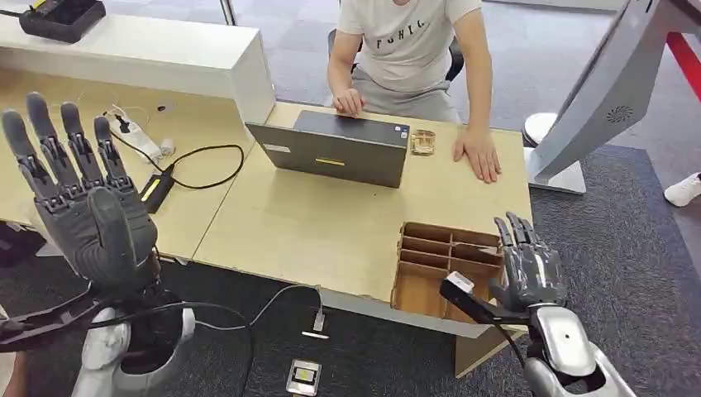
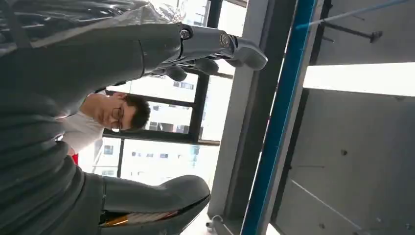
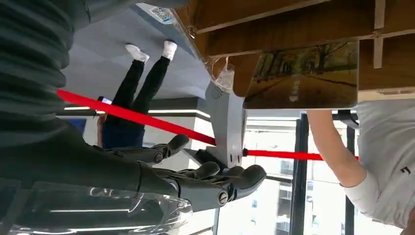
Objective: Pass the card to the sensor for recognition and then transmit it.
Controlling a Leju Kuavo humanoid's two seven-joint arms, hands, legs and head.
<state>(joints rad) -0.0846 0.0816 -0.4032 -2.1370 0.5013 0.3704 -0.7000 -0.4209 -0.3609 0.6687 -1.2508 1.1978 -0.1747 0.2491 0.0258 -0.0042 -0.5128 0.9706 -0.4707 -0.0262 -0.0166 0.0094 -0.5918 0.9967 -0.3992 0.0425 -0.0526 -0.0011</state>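
A wooden slotted box sits at the near right corner of the table. In the right wrist view a card printed with a tree-lined road stands in the wooden box. A grey laptop with a yellow strip stands mid-table in front of a seated person. My right hand hovers just right of the box, fingers stretched and apart, holding nothing; the right hand is bare in its wrist view too. My left hand is raised at the left, fingers spread upward, empty.
The person's hands rest on the table beside a small clear holder. A power strip, cables and a black adapter lie on the left table. A grey machine stand rises at right. A small device lies on the floor.
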